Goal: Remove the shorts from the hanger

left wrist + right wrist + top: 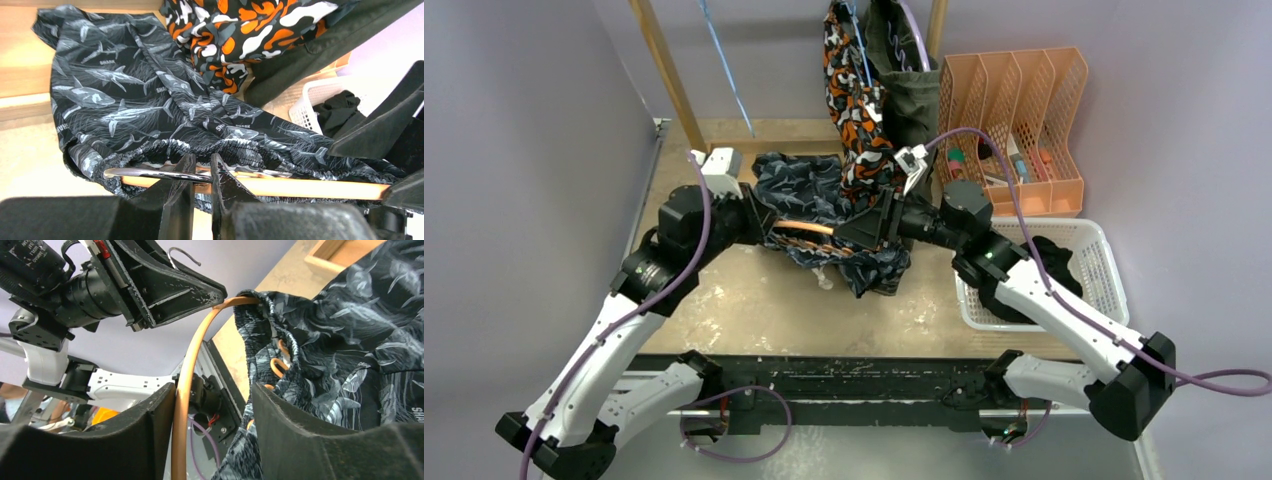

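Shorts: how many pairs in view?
4: shark-print on the hanger, centre; orange-patterned and olive hanging at the back; black in the basket. Others may be hidden.

Robot lab test cell, not a home. Left arm (599,345) and right arm (1034,290) are bolted at the near edge of a scuffed plywood counter (744,300), with purple cables (1224,378) trailing off them. Plain lavender partition walls (514,150) box it in. Staged bits: wooden rack (667,70) with shorts (849,90) hung on it, orange file organiser (1044,90), white plastic basket (1109,275).
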### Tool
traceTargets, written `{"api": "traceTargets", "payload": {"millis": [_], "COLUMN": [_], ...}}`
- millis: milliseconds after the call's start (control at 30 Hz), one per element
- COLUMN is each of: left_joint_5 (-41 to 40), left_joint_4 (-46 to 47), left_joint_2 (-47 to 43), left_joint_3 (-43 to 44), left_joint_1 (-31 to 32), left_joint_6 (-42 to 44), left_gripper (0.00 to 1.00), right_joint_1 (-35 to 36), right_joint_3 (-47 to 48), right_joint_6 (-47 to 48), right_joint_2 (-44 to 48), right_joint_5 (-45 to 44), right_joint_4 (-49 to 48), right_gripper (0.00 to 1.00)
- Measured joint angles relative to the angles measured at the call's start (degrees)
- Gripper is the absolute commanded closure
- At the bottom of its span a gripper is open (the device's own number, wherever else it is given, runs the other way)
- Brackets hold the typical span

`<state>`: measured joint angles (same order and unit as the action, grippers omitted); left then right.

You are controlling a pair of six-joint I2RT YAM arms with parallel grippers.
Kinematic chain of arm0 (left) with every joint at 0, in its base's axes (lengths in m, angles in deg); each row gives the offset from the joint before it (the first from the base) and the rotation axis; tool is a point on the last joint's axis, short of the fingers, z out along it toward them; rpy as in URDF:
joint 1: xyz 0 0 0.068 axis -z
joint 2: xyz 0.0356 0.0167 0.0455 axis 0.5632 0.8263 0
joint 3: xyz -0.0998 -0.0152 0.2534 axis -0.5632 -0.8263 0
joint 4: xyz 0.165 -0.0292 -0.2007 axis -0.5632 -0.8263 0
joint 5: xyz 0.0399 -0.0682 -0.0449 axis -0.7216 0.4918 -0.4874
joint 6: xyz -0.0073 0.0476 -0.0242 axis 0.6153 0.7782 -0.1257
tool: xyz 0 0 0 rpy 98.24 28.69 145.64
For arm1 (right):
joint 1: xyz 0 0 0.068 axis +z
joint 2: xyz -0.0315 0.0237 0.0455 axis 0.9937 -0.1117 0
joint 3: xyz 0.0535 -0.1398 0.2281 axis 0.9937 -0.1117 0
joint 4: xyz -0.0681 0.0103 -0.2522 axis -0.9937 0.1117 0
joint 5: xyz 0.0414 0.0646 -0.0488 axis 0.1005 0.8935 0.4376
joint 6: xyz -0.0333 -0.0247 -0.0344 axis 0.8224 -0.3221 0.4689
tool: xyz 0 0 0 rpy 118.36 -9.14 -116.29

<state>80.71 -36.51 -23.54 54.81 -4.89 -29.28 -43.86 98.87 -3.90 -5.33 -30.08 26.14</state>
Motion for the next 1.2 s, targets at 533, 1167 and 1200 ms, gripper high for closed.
{"api": "traceTargets", "payload": {"millis": [533, 1167, 1200], "left_joint_5": [-12.79, -20.37, -21.11], "left_joint_4": [-15.56, -31.3, -31.3], "left_joint_2": [1.16, 10.29, 10.14], "left_joint_3": [16.85, 25.88, 25.11], "left_joint_1": [-0.11, -0.13, -0.13], "left_joint_6": [0.59, 4.17, 3.82], "left_gripper": [1.0, 1.0, 1.0], "right_joint_1": [-0.04, 0.17, 0.48], "right_joint_3": [12.87, 12.52, 11.98], "right_joint_6": [8.15, 9.68, 9.51], "right_joint_2": [10.16, 2.58, 1.7], "right_joint_5": [-14.62, -19.47, -19.17], "right_joint_4": [25.9, 30.82, 30.53], "right_gripper": [0.26, 0.38, 0.38]}}
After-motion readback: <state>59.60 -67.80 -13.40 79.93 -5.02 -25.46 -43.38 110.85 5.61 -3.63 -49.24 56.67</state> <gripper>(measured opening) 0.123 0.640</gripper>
